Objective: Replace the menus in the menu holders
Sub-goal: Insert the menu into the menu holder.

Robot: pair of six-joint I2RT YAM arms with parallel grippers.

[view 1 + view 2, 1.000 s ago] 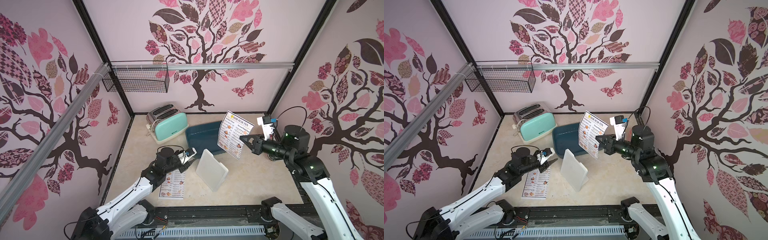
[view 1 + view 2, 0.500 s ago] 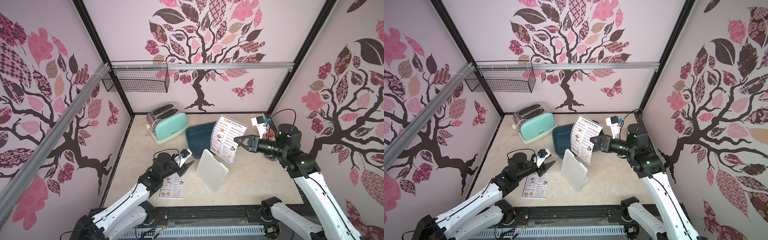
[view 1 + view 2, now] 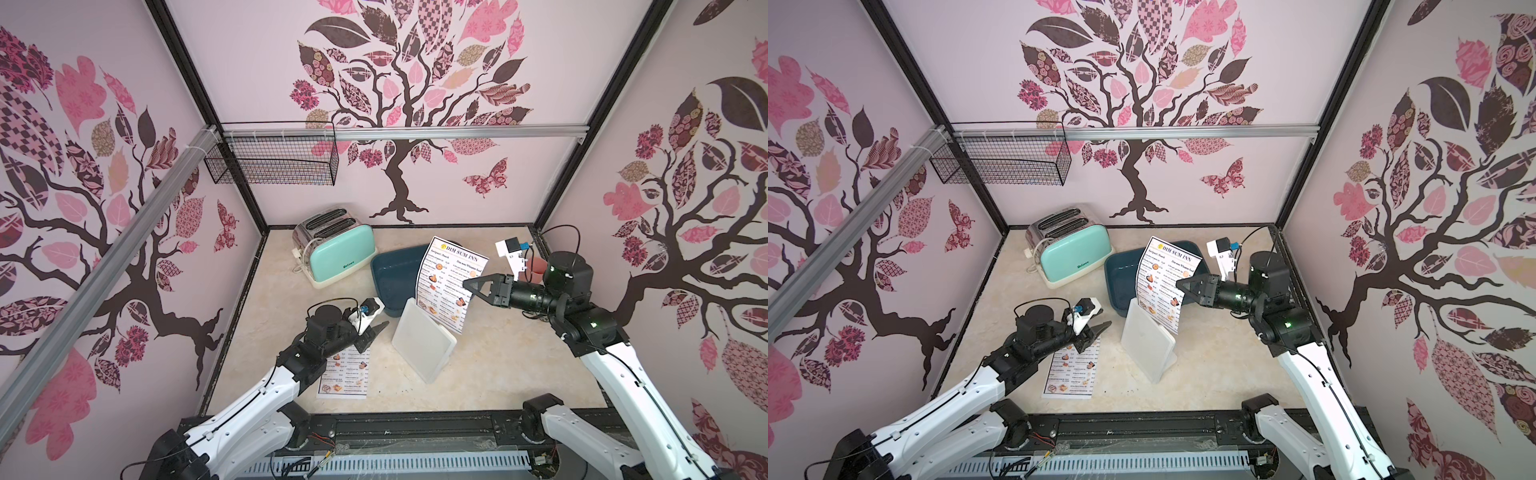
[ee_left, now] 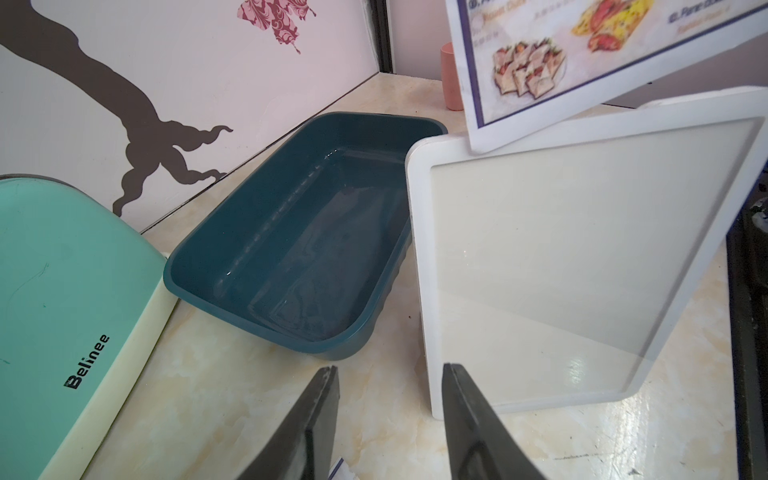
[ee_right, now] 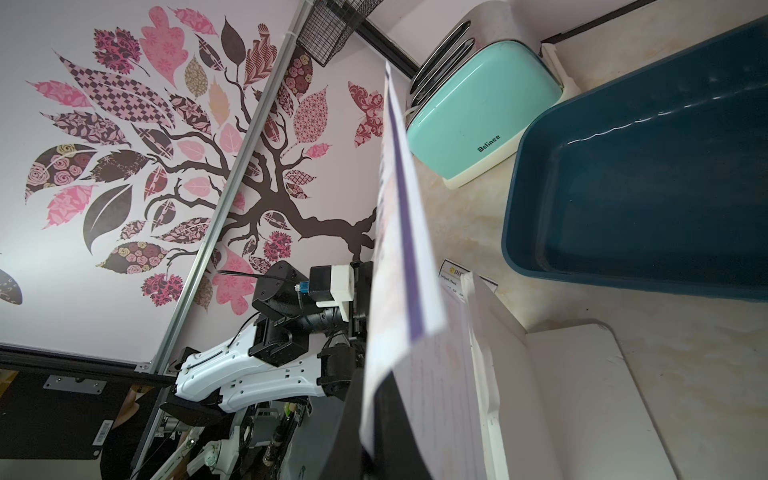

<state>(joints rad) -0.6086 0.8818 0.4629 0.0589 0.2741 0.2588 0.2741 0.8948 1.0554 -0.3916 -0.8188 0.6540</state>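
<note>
So the right gripper is clamped tight on one long edge of a menu, roughly halfway down the sheet. The sheet hangs upright and a bit tilted out past its fingertips. Makes sense to me: pinch it mid-edge and the paper is stiff enough to steer, with the bottom edge free to go in first. That bottom edge sits below the tips, right at the top rim of the menu holder, which stands leaning back on its foot. In the left wrist view the menu's lower corner overlaps the holder's top edge, but I honestly can't tell if it's in the slot or just resting against it. The holder's window looks blank there, so I'd say the insert isn't done yet.

The left gripper is about half open with nothing between its jaws. It points at the holder's near side edge, which is just ahead of its tips. My guess is it's there to brace the holder so it doesn't tip or skid when the paper pushes down. A second menu lies flat on the table right under that gripper and wrist, out of the way. The blue tub is just beyond the holder, behind the hanging sheet, and empty. The toaster is further off.
</note>
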